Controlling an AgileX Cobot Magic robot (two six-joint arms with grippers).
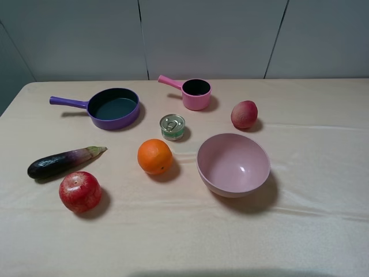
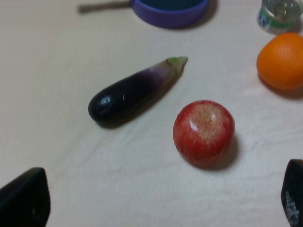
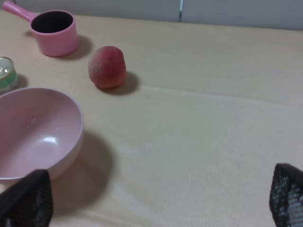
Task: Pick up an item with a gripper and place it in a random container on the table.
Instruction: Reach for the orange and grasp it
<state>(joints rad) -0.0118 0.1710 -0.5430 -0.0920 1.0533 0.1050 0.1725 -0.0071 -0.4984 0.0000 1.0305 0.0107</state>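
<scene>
The orange (image 1: 154, 156) sits on the beige cloth table (image 1: 323, 231) near the middle; it also shows in the left wrist view (image 2: 281, 59). The small pink saucepan cup (image 1: 195, 93) stands at the back centre, handle pointing left, dark inside; it also shows in the right wrist view (image 3: 53, 31). Neither arm shows in the high view. My left gripper (image 2: 161, 198) is open, its dark fingertips (image 2: 26, 198) wide apart above the cloth near the apple. My right gripper (image 3: 156, 198) is open and empty, fingertips (image 3: 28, 201) wide apart beside the large bowl.
A purple frying pan (image 1: 113, 107) lies at the back left. A small tin can (image 1: 172, 127) stands behind the orange. An eggplant (image 1: 62, 161) and a red apple (image 1: 80, 191) lie front left. A large pink bowl (image 1: 233, 164) and a peach (image 1: 244, 114) are to the right.
</scene>
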